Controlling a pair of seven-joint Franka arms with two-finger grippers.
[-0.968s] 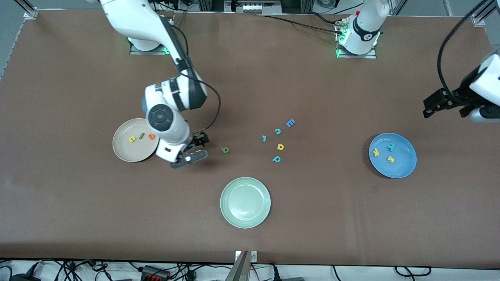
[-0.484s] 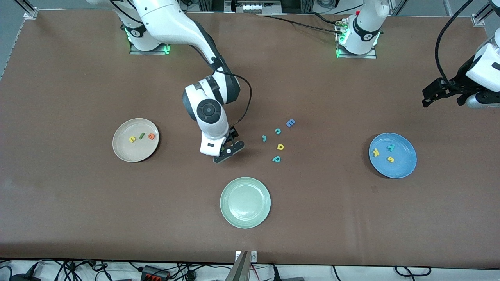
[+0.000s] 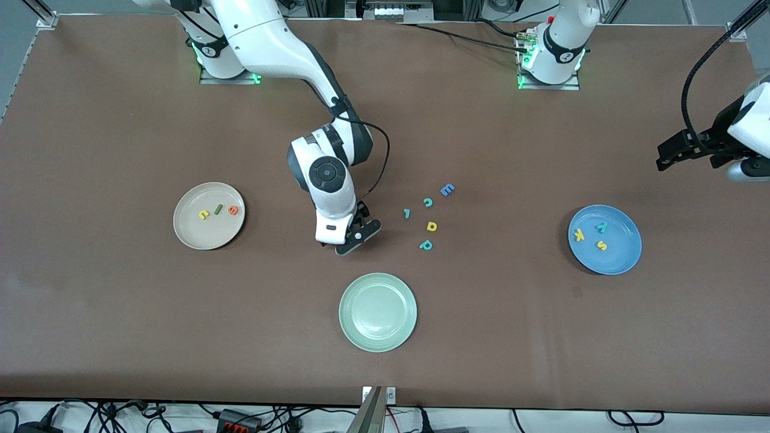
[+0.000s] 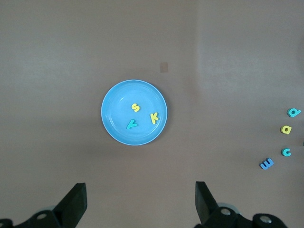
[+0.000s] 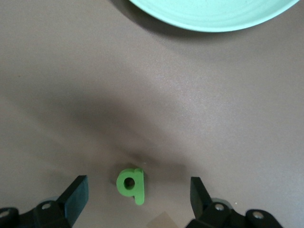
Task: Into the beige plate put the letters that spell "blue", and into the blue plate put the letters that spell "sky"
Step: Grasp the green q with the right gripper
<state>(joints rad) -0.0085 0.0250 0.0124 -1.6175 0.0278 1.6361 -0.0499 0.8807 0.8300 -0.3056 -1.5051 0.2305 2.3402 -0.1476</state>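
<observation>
The green "b" lies flat on the brown table between the fingers of my right gripper, which stands open around it without touching; in the front view that gripper hides it. The beige plate holds the yellow "u", dark green "l" and orange "e". The blue plate holds the yellow "k", teal "y" and yellow "s". My left gripper waits open, high over the left arm's end of the table, looking down on the blue plate.
A pale green plate sits nearer the front camera than the right gripper. Loose letters lie toward the left arm's end from it: blue "E", teal "c", a small teal piece, a yellow letter, teal "p".
My right gripper has swung from beside the beige plate to over the green "b" and covers it in the front view. The left arm has shifted slightly.
</observation>
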